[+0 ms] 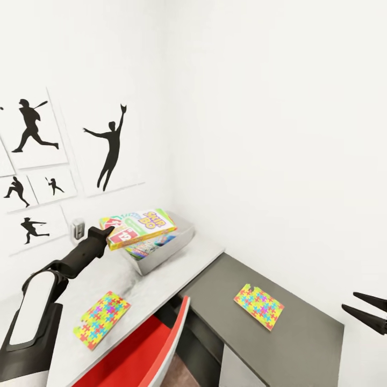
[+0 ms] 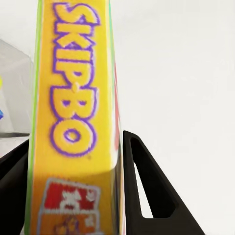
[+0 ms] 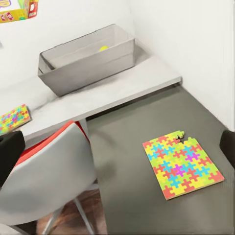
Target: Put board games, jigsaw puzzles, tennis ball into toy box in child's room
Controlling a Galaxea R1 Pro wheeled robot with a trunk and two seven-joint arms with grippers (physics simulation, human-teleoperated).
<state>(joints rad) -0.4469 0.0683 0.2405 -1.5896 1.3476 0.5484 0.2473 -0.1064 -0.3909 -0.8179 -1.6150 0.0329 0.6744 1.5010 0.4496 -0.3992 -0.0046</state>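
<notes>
Open air above toy box (image 1: 183, 236); red chair (image 1: 156, 344) against table (image 1: 140, 290).

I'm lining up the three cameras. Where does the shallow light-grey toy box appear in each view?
Head view: the light-grey toy box is at centre, at the far end of the pale desk top, under the held yellow Skip-Bo game box.
Left wrist view: cannot tell; a grey shape at the edge may be it.
Right wrist view: upper centre.
Shared landmark: the Skip-Bo box.
</notes>
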